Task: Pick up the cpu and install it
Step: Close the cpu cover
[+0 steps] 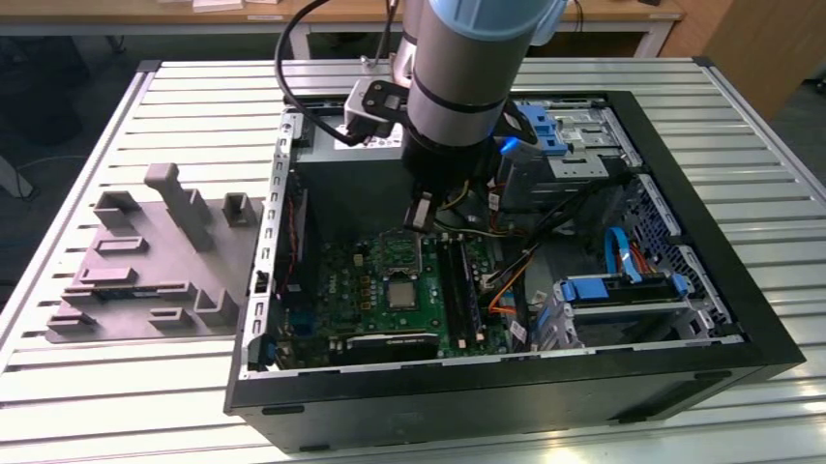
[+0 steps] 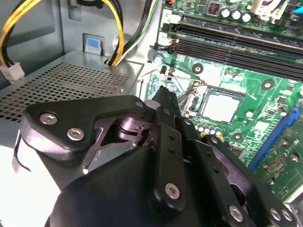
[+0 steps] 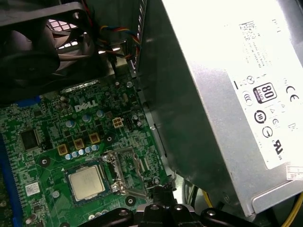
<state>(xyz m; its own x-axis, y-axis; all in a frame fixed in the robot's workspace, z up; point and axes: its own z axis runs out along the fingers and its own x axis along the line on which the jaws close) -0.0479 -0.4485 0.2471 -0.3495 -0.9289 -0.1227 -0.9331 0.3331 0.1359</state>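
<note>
Item: cpu (image 3: 85,182), seated in its motherboard socket (image 3: 116,172), retention frame raised. Gripper (image 2: 163,92): fingers pinched together, empty, beside the power supply (image 3: 227,94). Your risk: fingertips could snag the frame or nearby cables (image 2: 113,28), judging by proximity.

Open computer case (image 1: 722,367) on slatted table (image 1: 155,387); grey fixture (image 1: 142,261) beside it

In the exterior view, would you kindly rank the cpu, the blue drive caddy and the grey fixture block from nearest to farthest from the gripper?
1. The cpu, on the motherboard just below the gripper.
2. The blue drive caddy, inside the case toward the exterior view's right.
3. The grey fixture block, outside the case on the exterior view's left.
</note>
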